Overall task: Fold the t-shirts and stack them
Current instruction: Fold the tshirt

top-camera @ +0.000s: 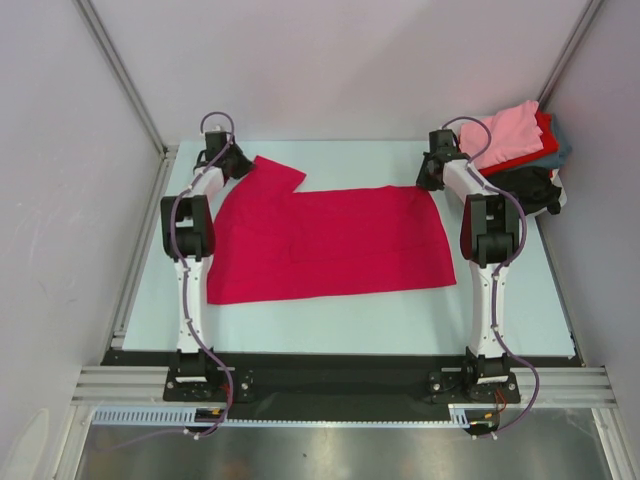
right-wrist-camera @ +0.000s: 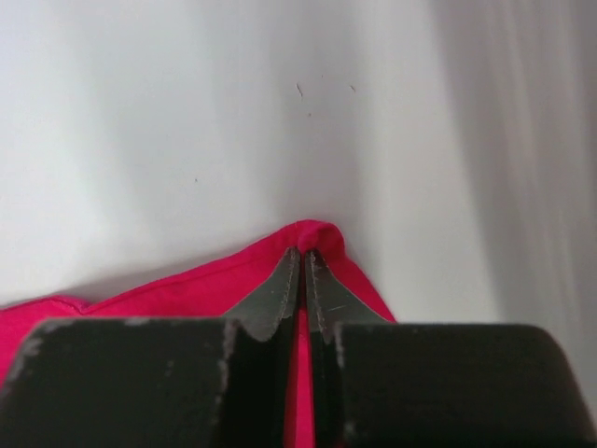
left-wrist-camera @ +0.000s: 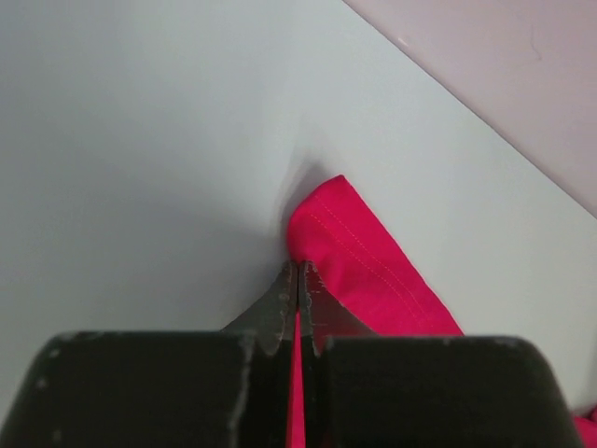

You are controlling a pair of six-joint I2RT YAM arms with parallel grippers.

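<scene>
A crimson-magenta t-shirt (top-camera: 330,245) lies spread flat across the middle of the white table (top-camera: 350,320). My left gripper (top-camera: 237,166) sits at the shirt's far left corner. Seen from the left wrist, that gripper (left-wrist-camera: 298,272) is shut on a stitched edge of the crimson t-shirt (left-wrist-camera: 359,257), with cloth pinched between the fingers. My right gripper (top-camera: 429,181) is at the far right corner. In the right wrist view the right gripper (right-wrist-camera: 302,254) is shut on a bunched corner of the crimson t-shirt (right-wrist-camera: 201,289).
A heap of t-shirts (top-camera: 525,145), light pink on top over red, grey-teal and black, sits at the back right corner beside the right arm. Pale walls enclose the table at the back and both sides.
</scene>
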